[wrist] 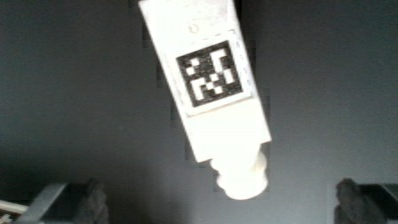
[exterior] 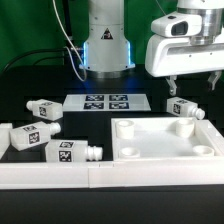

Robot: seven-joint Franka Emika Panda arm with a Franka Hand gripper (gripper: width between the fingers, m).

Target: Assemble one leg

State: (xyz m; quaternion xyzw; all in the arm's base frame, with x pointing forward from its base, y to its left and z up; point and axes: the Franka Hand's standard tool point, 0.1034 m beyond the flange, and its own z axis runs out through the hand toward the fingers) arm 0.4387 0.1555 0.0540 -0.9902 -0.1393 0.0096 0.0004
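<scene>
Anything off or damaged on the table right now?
Nothing stands out. Three legs lie loose at the exterior view's left, the fourth leg below the open gripper. The tray top sits flat, undamaged.

Top centre, the arm [exterior: 105,20] is rounded glossy white, with a blue light [exterior: 104,44] in a black patch. Pale and dark cables [exterior: 68,45] trail left. Upper right, the gripper [exterior: 192,85] is a white box with pale grey fingers [exterior: 171,86].

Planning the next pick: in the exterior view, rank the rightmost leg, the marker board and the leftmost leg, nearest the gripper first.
1. Rightmost leg, just beneath the gripper.
2. Marker board, mid-table.
3. Leftmost leg, the exterior view's far left.
</scene>
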